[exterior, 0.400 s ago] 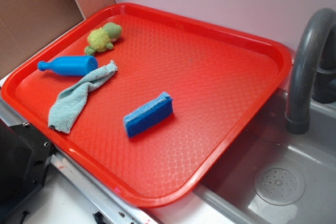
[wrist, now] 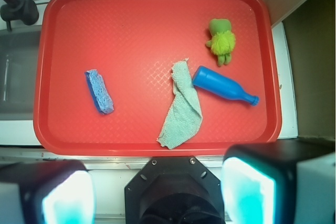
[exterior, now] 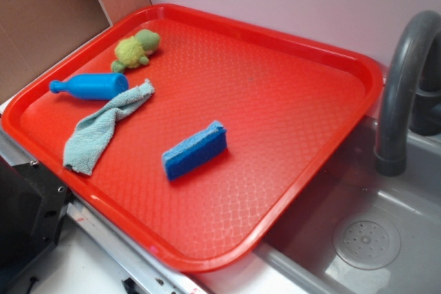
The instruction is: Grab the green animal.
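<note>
A: Where is the green animal [exterior: 136, 49] found?

B: It is seen at the far left of the red tray [exterior: 289, 87], just beyond the blue bottle [exterior: 89, 86], apart from the cloth [exterior: 103, 127] and well away from the sponge [exterior: 195, 149]

A: How should it be taken?

B: It is judged soft, light and fuzzy, so the round body [wrist: 223, 42] is best pinched across its middle. The jaws are held wide apart, high above the tray's near edge, with nothing between them

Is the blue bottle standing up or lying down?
Lying down. The blue bottle rests on its side on the red tray, its neck pointing toward the tray's edge, beside the teal cloth.
</note>
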Robot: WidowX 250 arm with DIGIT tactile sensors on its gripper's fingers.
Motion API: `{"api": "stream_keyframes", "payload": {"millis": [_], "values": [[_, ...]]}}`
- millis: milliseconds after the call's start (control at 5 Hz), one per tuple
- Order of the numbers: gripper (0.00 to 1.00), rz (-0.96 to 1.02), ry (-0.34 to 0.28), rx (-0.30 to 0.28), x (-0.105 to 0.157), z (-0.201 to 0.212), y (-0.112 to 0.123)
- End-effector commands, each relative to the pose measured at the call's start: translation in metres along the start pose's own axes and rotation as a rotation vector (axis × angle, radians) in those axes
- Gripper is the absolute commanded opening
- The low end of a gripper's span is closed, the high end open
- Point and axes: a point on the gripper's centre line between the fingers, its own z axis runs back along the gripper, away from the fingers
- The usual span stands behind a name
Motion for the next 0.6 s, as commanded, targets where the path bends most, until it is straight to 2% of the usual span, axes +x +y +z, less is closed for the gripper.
{"api": "stream_keyframes", "payload": {"millis": [0, 200, 400], "values": [[1.00, 0.065, -0.157, 0.039, 0.030, -0.028, 0.012], [1.00, 0.096, -0.159, 0.076, 0.053, -0.057, 0.031], [1.00, 0.093, -0.155, 0.068, 0.070, -0.084, 0.053]]}}
